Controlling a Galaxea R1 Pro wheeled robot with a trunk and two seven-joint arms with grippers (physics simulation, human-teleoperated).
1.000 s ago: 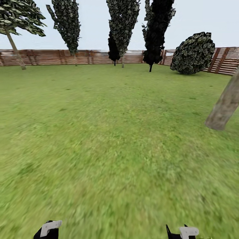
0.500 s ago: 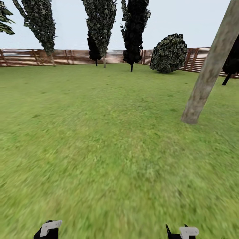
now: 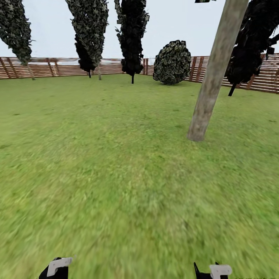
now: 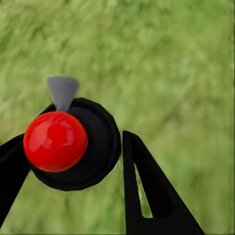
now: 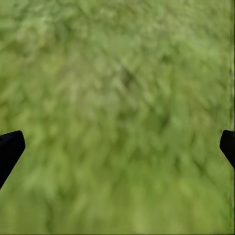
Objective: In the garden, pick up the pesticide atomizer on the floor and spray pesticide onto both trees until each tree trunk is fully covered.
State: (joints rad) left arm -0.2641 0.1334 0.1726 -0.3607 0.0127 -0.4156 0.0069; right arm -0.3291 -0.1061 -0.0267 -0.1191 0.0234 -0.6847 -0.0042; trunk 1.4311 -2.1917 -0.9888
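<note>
A thick grey-brown tree trunk (image 3: 212, 73) is seen in the head view at about one o'clock from the robot, well apart from both arms, rising with a tilt so that its long axis leans toward the upper right, its base set on the grass floor (image 3: 116, 174). The right arm is judged the nearer one, yet the sprayer is carried on the other side: in the left wrist view a round dark object with a red ball on top and a grey pointed tip, taken to be the pesticide atomizer (image 4: 71, 144) though it does not look like a labelled bottle, is held clamped between the fingers of the left gripper (image 4: 73, 166). The right gripper (image 5: 117, 147) is held wide apart over bare grass with nothing between its fingers. A turn toward one o'clock and a closer approach are judged necessary before the nozzle can be aimed along the trunk
</note>
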